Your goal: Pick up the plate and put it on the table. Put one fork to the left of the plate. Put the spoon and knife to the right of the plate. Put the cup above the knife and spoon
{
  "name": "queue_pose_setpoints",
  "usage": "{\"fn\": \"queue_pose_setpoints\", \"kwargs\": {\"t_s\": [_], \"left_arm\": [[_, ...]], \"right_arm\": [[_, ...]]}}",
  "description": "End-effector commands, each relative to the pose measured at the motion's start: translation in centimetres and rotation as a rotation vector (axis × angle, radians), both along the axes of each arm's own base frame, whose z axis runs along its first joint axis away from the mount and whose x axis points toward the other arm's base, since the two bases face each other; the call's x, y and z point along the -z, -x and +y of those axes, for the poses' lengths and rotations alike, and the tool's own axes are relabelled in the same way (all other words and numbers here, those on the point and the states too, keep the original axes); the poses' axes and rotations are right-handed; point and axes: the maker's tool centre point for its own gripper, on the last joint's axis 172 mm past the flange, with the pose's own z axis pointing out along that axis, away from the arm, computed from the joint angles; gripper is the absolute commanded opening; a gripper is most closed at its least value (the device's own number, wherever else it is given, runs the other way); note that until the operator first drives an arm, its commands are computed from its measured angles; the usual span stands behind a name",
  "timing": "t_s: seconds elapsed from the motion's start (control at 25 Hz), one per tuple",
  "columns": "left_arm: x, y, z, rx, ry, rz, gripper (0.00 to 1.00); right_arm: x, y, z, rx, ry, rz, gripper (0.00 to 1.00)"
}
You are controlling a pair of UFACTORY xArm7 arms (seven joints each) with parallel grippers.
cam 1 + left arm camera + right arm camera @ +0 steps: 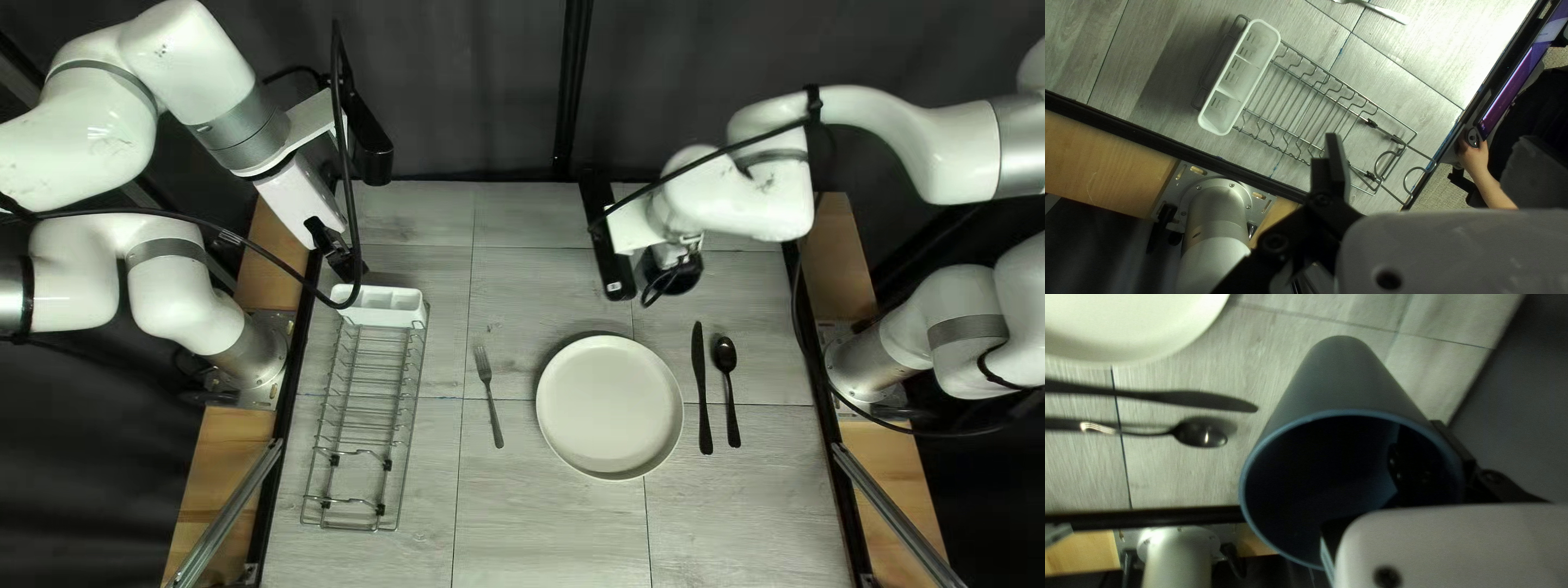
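Cup, smooth dark blue and tapered like a tumbler, sits clamped in the right claw, one finger inside its rim, one outside. It's over the grey wood-grain table, beyond the tips of the slim black knife and glossy spoon, toward the far edge. Left claw gapes wide above the wire rack.

Place setting on the table
Fork left of plate; knife just right of plate, spoon beside it; cup behind knife; rack far left.
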Motion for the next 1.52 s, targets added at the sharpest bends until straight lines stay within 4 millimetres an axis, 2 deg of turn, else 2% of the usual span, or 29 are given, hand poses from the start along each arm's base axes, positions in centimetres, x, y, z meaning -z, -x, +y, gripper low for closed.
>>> {"fn": "queue_pose_setpoints", "kwargs": {"t_s": [0.04,0.44,0.92,0.96,1.0,1.04,1.16,1.2,1.32,1.52], "left_arm": [[0.0,0.0,0.0,0.0,0.0,0.0,1.0],[0.0,0.0,0.0,0.0,0.0,0.0,1.0],[0.0,0.0,0.0,0.0,0.0,0.0,1.0],[0.0,0.0,0.0,0.0,0.0,0.0,1.0],[0.0,0.0,0.0,0.0,0.0,0.0,1.0],[0.0,0.0,0.0,0.0,0.0,0.0,1.0],[0.0,0.0,0.0,0.0,0.0,0.0,1.0],[0.0,0.0,0.0,0.0,0.0,0.0,1.0],[0.0,0.0,0.0,0.0,0.0,0.0,1.0],[0.0,0.0,0.0,0.0,0.0,0.0,1.0]], "right_arm": [[2.6,1.6,-0.9,-0.047,-0.128,0.006,0.0],[6.7,3.1,-3.1,-0.106,-0.234,0.022,0.0],[9.8,3.8,-3.6,-0.107,-0.26,0.018,0.0],[9.9,3.8,-3.7,-0.106,-0.257,0.016,0.07],[9.9,3.8,-3.7,-0.103,-0.253,0.014,0.92],[9.7,3.8,-3.8,-0.098,-0.247,0.011,1.0],[7.9,3.9,-4.2,-0.049,-0.217,-0.016,1.0],[6.0,4.0,-4.2,-0.01,-0.193,-0.038,1.0],[2.4,4.2,-3.9,0.056,-0.144,-0.075,1.0],[-1.6,3.8,-2.5,0.119,-0.075,-0.115,1.0]]}}
